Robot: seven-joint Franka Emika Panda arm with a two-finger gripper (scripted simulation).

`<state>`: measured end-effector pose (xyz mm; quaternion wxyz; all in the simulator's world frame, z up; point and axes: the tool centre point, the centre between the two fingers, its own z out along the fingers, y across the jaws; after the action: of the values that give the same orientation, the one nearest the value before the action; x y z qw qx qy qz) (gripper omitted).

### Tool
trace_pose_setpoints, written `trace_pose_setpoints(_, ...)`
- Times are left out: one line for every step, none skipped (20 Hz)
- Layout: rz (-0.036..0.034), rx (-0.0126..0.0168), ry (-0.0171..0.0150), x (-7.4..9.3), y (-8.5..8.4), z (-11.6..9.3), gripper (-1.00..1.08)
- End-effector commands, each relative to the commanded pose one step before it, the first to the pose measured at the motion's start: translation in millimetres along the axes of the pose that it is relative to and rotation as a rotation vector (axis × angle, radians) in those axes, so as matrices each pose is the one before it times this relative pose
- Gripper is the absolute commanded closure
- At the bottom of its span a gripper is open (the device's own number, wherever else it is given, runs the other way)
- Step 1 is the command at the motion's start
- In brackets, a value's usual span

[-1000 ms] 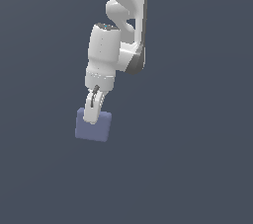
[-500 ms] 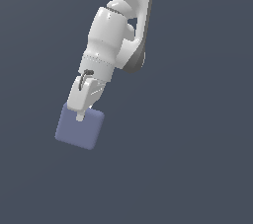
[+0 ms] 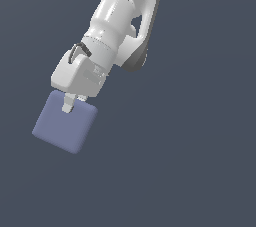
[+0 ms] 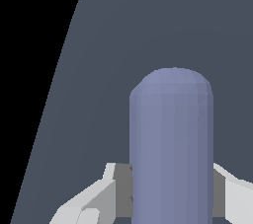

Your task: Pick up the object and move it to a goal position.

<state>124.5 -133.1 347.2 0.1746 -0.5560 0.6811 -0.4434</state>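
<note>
The object, a periwinkle-blue block (image 3: 65, 122) with rounded edges, hangs in my gripper (image 3: 68, 105) above the dark grey floor, toward the exterior view's left. One white finger shows across its near face; the other is hidden behind it. In the wrist view the block (image 4: 171, 144) fills the space between my two fingers (image 4: 122, 191), whose grey pads press on both its sides. The gripper is shut on the block.
A plain dark grey floor (image 3: 200, 161) lies all around. A black area (image 4: 29, 70) beyond the floor's edge shows in the wrist view. No goal marker shows.
The arm has swung toward the exterior view's left and closer to the camera, carrying the block with it. The block looks larger and the wrist is more tilted.
</note>
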Motion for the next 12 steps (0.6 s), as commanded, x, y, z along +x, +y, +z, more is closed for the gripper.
trace_pose_setpoints(0.01833,0.04395,0.02503,5.47,-14.67,-7.44,1.08)
trace_pose_setpoints(0.00734,0.0171,0.01017,2.17,-5.68,-2.75,1.08)
trace_pose_setpoints(0.00745,0.0173,0.01033,2.2,-5.74,-2.78,1.08)
trace_pose_setpoints(0.00758,0.01753,0.01051,2.24,-5.8,-2.8,1.08)
trace_pose_setpoints(0.00773,0.01779,0.01073,2.29,-5.88,-2.84,1.08)
trace_pose_setpoints(0.00787,0.01802,0.01094,2.34,-5.94,-2.86,1.08)
trace_pose_setpoints(0.00779,0.01772,0.01085,2.33,-5.83,-2.8,1.08)
trace_pose_setpoints(0.00753,0.01704,0.01051,2.26,-5.59,-2.67,1.08)
trace_pose_setpoints(0.00726,0.01634,0.01016,2.19,-5.34,-2.55,1.08)
trace_pose_setpoints(0.00698,0.01561,0.00979,2.11,-5.09,-2.42,1.08)
trace_pose_setpoints(0.00669,0.01483,0.00942,2.04,-4.81,-2.28,1.08)
trace_pose_setpoints(0.00638,0.01402,0.00904,1.97,-4.52,-2.13,1.08)
